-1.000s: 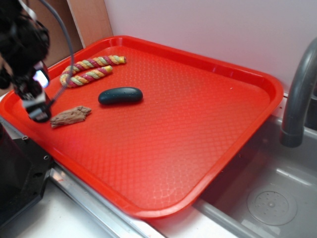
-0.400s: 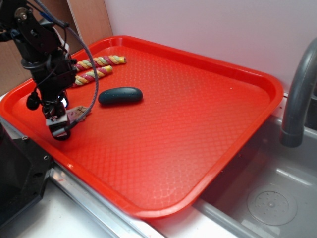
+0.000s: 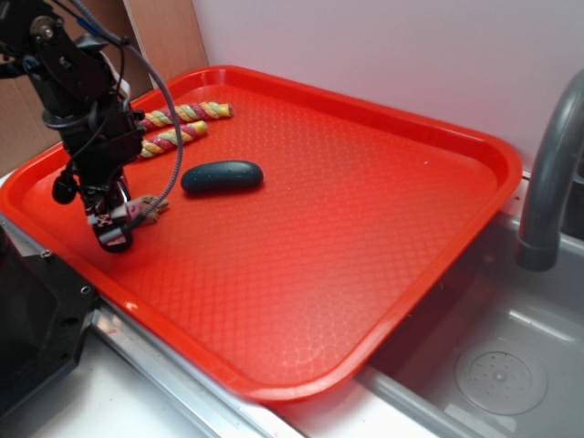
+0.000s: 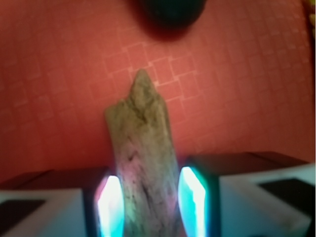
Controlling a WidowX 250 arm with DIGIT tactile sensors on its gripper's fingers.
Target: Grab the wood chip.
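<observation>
Black-and-white gripper (image 4: 150, 207) is down at the tray surface, and in the wrist view its two glowing pads (image 4: 109, 207) sit either side of the small flat brown wood chip (image 4: 143, 168), close against its flanks. The jaws are nearly closed around the chip's width, though whether the pads actually press on the wood I cannot tell. The chip runs lengthwise between them, its jagged pointed end sticking out ahead of the fingertips toward the smooth dark blue-green oval (image 4: 170, 10) at the top of that view.

From the exterior camera, the gripper (image 3: 114, 224) hangs nose-down from the black arm (image 3: 78, 82) over the tray's near-left part, and only a sliver of the wood chip (image 3: 151, 208) peeks out to the right of the fingers, lying flat on the tray. Just beyond it, apart from it, rests the dark oval (image 3: 222, 175). Farther back toward the left rim lies the red-and-yellow twisted rope (image 3: 182, 123), partly hidden by the arm. All of it sits on the red textured plastic tray (image 3: 365, 255). Beside the tray, at right, a grey curved faucet (image 3: 547, 173) stands over a grey sink basin (image 3: 493, 365).
</observation>
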